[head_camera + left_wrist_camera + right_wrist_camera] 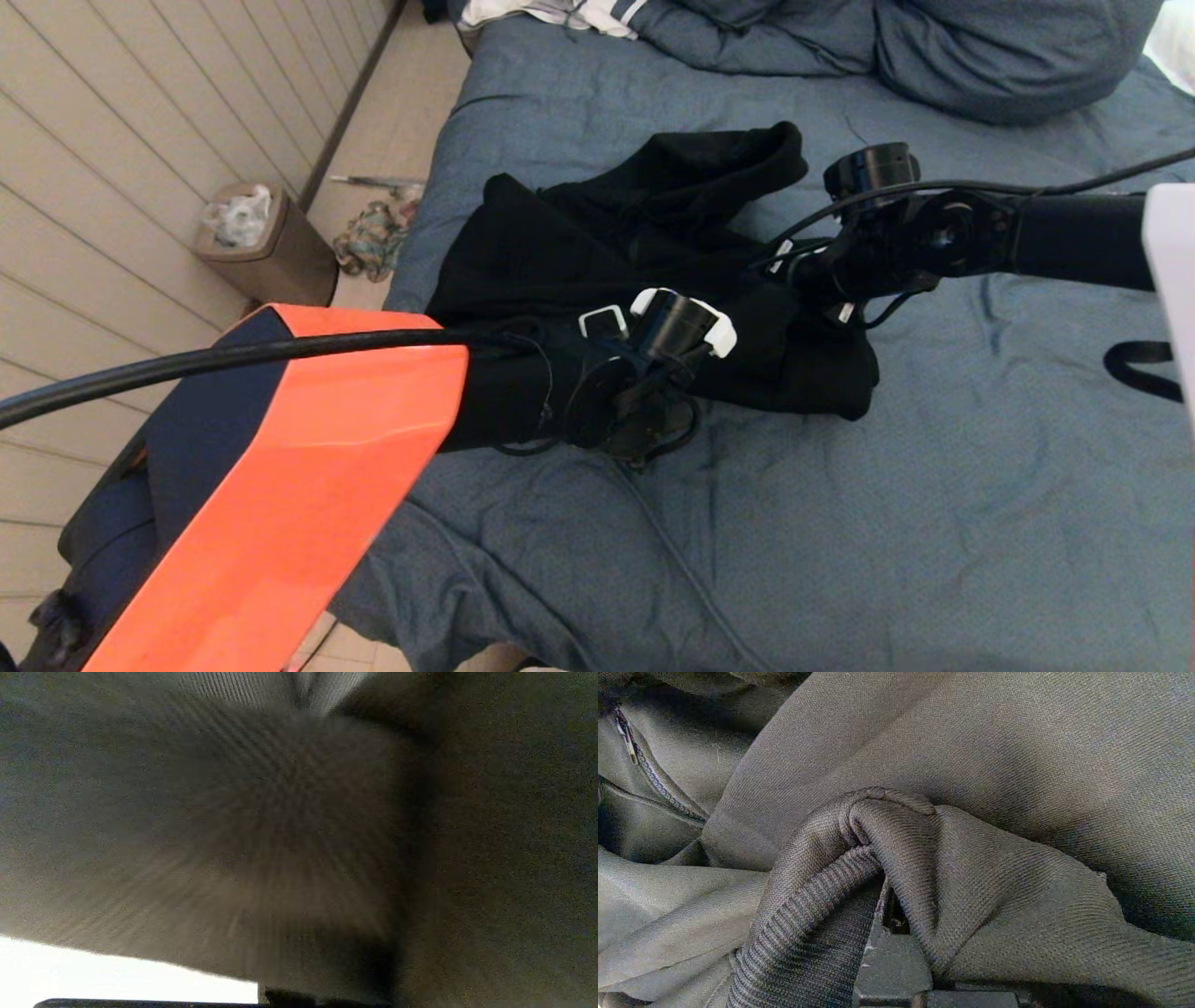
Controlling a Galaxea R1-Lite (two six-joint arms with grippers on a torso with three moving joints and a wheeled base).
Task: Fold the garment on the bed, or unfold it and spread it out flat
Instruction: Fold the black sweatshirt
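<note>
**Both jaws clamped on the black sweatshirt**

The jaws of the left gripper (653, 373) are pressed fully together, buried in the near edge of the garment (644, 252); in the left wrist view dark fabric (280, 835) fills the frame right against the lens, so the fingertips themselves are hidden. The grip sits at the garment's near side, close to the bed's left edge, with the orange-and-navy left arm (280, 467) reaching in from the near left.

A little farther in and to the right, the right gripper (803, 271) is likewise clenched on the garment. The right wrist view shows a fold of ribbed hem (808, 914) and smoother cloth bunched tightly around a dark finger (892, 961), with the zipper (649, 774) running off to one side.

The garment lies crumpled in a heap on the bed (934, 467), toward its left half, between the two grippers and spreading beyond them toward the head end.

Farther off, blue pillows (980, 56) and a white striped cloth (560, 14) rest at the head of the bed. On the floor to the left stands a small bin (271, 252).
</note>
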